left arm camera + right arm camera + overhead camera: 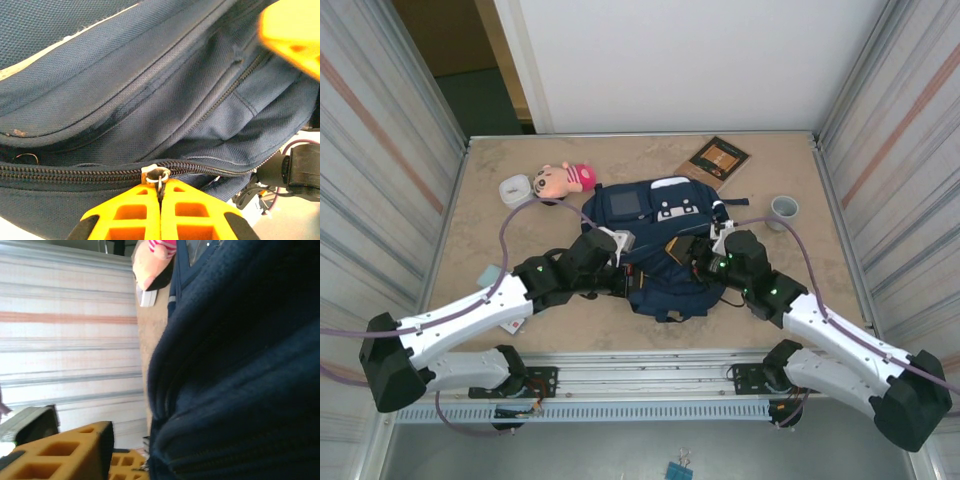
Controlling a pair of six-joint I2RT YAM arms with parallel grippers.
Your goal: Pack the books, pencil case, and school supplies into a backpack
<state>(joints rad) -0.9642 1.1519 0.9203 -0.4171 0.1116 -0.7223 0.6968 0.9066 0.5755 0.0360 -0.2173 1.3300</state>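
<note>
Top external view, left to right: we've got a pale teal pad point(490, 272) lying flat on the surface point(820, 290) near the left edge, just beside the left arm point(470, 312). Further back are a white rounded box point(513, 188) and a pink plush doll point(565, 180), the doll sitting near the backpack's far-left corner. The backpack point(655, 205) lies flat in the middle of the surface, navy, with its white patch and grey panel facing up, and both arms reach onto its near half from either side.

In the left wrist view we can see the left gripper point(160, 195) with its orange fingers point(125, 215) pressed together, pinching the little metal zipper pull point(160, 176). The zip runs across the fabric on both sides of it.

The right gripper point(111, 452) is trickier. In the right wrist view one orange finger sits low on the left, right up against the navy fabric, and the fabric hides the rest. Still, it's apart, about half open and closing, and doesn't have hold of anything.

Moving on past the right arm point(820, 320), the book point(717, 160) lies flat on the surface near the backpack's far-right corner. The grey cup point(783, 210) stands upright off to the backpack's right.
</note>
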